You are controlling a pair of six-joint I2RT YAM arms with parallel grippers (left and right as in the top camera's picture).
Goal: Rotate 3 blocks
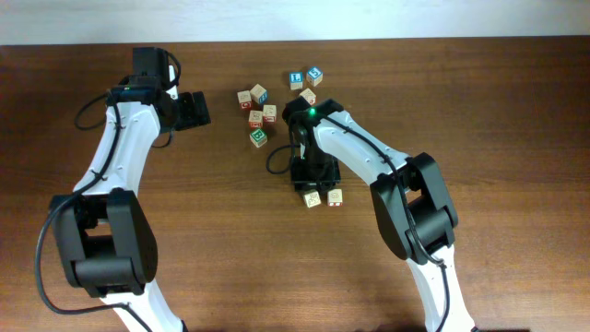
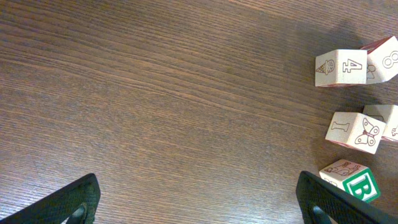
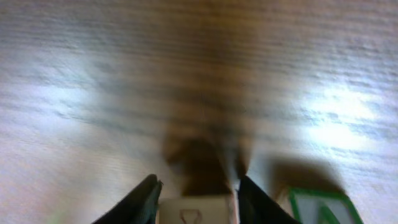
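Wooden table [image 1: 479,92]. Left gripper [image 2: 199,202] spread wide and empty, near a cluster of letter cubes [image 1: 258,115]. Right gripper [image 3: 198,190] down mid-table, fingers flanking a pale block [image 3: 196,211]; clamped or loose, cannot tell. Green-edged block [image 3: 320,205] just beside it.

Block [image 3: 196,210] between fingers [image 3: 140,202] of right gripper [image 3: 198,182]
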